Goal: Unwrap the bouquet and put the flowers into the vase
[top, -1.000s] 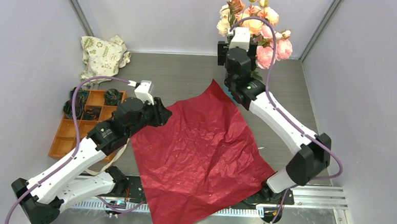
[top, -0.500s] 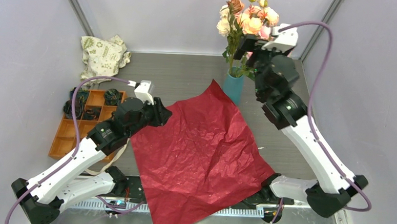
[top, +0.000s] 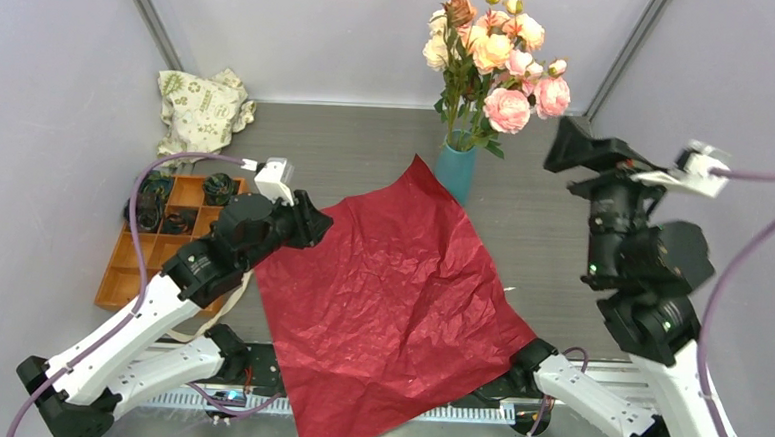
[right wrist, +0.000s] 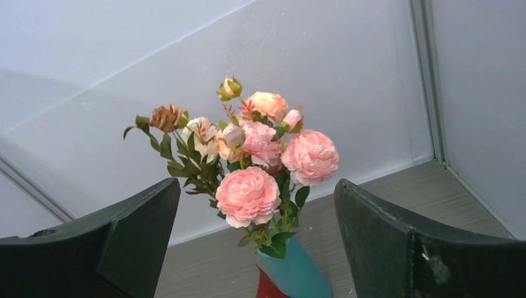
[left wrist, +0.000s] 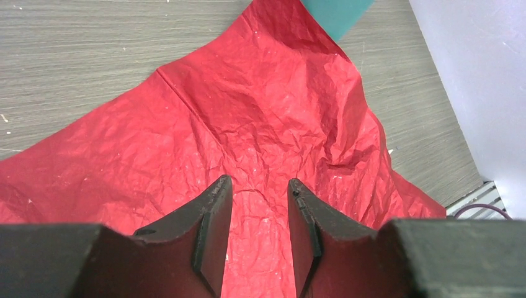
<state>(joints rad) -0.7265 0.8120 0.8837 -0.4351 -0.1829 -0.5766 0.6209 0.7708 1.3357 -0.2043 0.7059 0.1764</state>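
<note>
Cloth bag (top: 201, 104) sits at 10 o'clock and orange tray (top: 125, 270) at 9 o'clock, neither touched. Left end effector (left wrist: 259, 186) hovers over the 9 o'clock edge of the wrapping paper (top: 389, 299), fingers partly apart, gripping nothing. Paper lies spread flat mid-desk (top: 367, 142). Vase (top: 455, 170) stands at 12 o'clock by the paper's far corner, flowers (top: 492, 54) upright inside it. Change: right end effector (top: 576, 146), at the flowers a second ago, has let go and backed off to 2 o'clock, fingers wide apart, empty. Flowers stand unaided, so the task looks essentially done.

Flowers (top: 492, 54) upright in teal vase (top: 455, 172)
</note>
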